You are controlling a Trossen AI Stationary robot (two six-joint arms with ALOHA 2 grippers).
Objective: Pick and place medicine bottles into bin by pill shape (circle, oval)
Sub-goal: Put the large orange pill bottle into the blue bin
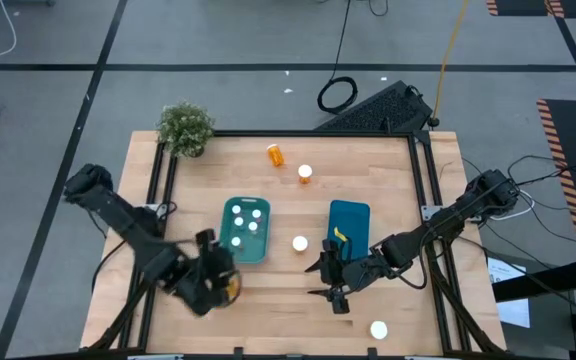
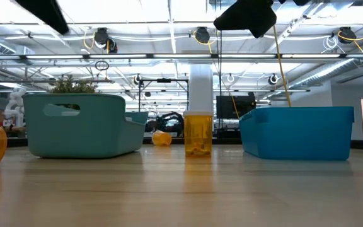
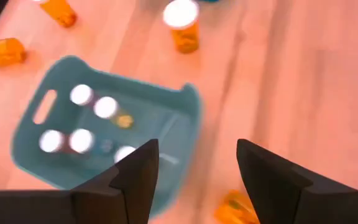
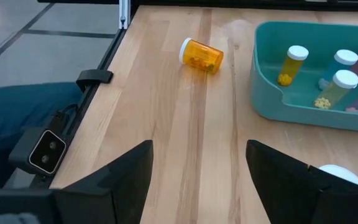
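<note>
Our left gripper [image 1: 218, 283] hangs with jaws wide, empty, over an orange bottle lying on its side [image 1: 231, 288] on the counter [image 1: 278, 310], just beside the teal bin [image 1: 230, 247] that holds five capped bottles [image 1: 247, 223]. An upright bottle [image 1: 300, 243] stands between the teal bin and the blue bin [image 1: 349, 217]. Our right gripper [image 1: 330, 283] waits spread wide near the blue bin.
</note>
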